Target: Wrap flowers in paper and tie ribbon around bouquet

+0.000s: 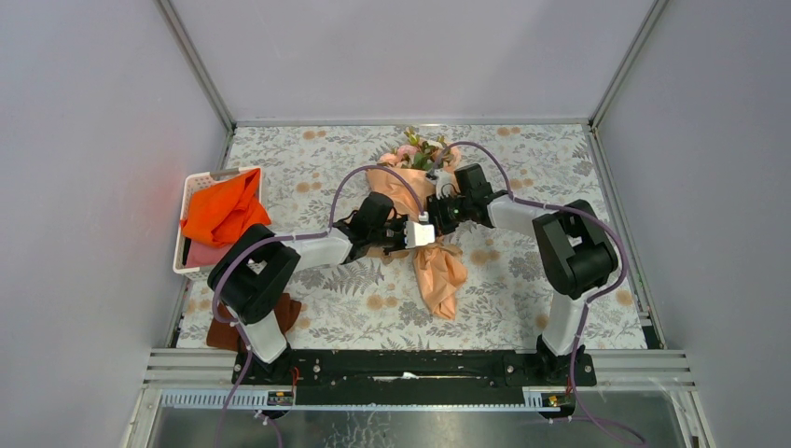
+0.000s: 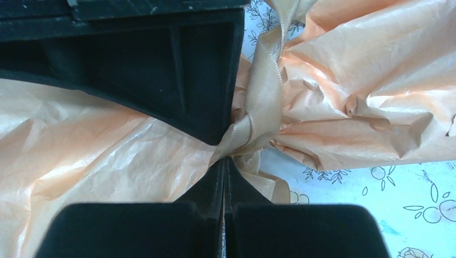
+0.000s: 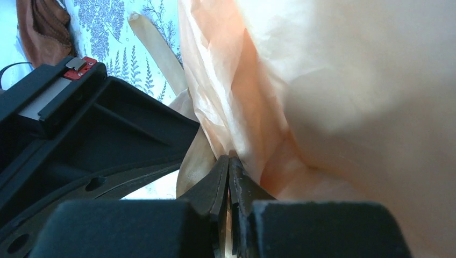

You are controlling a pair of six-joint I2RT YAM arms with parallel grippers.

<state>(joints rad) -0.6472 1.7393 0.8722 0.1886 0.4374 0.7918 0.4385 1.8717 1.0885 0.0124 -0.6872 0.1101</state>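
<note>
The bouquet (image 1: 417, 191) lies mid-table, its pink flowers (image 1: 418, 151) pointing away and the peach paper (image 1: 440, 271) tapering to a tail toward me. The tan ribbon (image 2: 264, 91) circles the paper's pinched waist and crosses there. My left gripper (image 2: 228, 157) is shut on the ribbon at that crossing, coming in from the left (image 1: 408, 227). Across from it, my right gripper (image 3: 229, 159) has its jaws pressed together on a thin tan strip, the ribbon (image 3: 194, 161), hard against the paper (image 3: 333, 80). It reaches in from the right (image 1: 437, 211). A loose ribbon end (image 3: 156, 48) trails over the tablecloth.
A white basket (image 1: 198, 183) holding a bright orange cloth (image 1: 224, 213) stands at the left edge. By the left arm's base lies a dark brown cloth (image 1: 224, 331). The two gripper bodies nearly touch over the bouquet, and grey walls close in three sides.
</note>
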